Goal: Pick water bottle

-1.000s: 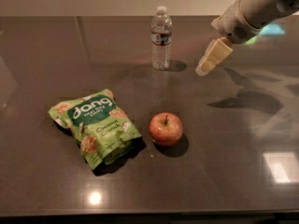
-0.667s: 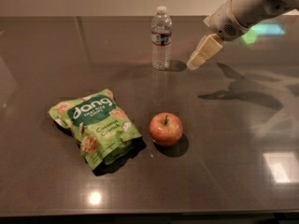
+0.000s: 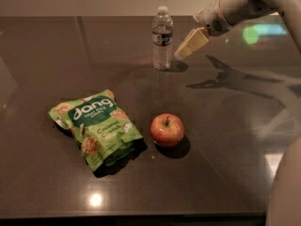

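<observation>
Cream-coloured gripper (image 3: 181, 54) at the end of the white arm (image 3: 235, 6), reaching in from the upper right of the view and slanting down, tip lowest. Open or closed: fully open. Hanging above the dark table (image 3: 225, 140), not resting on it.

Just beside the gripper's tip, on its view-left side: the water bottle (image 3: 162, 39), upright on the table, white cap on, clear ribbed body, dark label band round the upper part (a touch of red in it). Very close to the tip, with what looks like a narrow gap between; contact not certain either way.

Nearer the camera than the gripper and well apart from it: a red apple (image 3: 167, 130), stem up, shorter than the bottle. Further to the view-left of the gripper, near the apple but not touching it: a green snack bag (image 3: 96, 126), lying flat, white "dang" lettering across its face.

To the right of the gripper and slightly nearer the camera, across the tabletop: the arm's shadow (image 3: 230, 79).
</observation>
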Controlling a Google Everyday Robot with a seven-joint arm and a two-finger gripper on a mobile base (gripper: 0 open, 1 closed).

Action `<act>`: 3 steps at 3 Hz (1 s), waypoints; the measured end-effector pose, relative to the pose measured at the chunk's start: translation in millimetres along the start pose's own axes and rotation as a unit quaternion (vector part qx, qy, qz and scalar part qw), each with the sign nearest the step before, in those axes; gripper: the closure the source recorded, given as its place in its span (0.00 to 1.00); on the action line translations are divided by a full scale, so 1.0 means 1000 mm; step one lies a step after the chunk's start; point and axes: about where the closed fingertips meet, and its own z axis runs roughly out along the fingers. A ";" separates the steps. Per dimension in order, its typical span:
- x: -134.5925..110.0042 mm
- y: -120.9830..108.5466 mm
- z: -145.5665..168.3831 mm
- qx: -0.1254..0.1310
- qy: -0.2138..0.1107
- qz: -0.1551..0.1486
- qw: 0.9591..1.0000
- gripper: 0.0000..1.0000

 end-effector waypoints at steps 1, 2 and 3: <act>-0.012 -0.007 0.014 -0.012 -0.028 0.010 0.999 0.00; -0.024 -0.008 0.025 -0.025 -0.061 0.025 0.998 0.00; -0.036 -0.009 0.021 -0.008 -0.090 0.038 0.995 0.00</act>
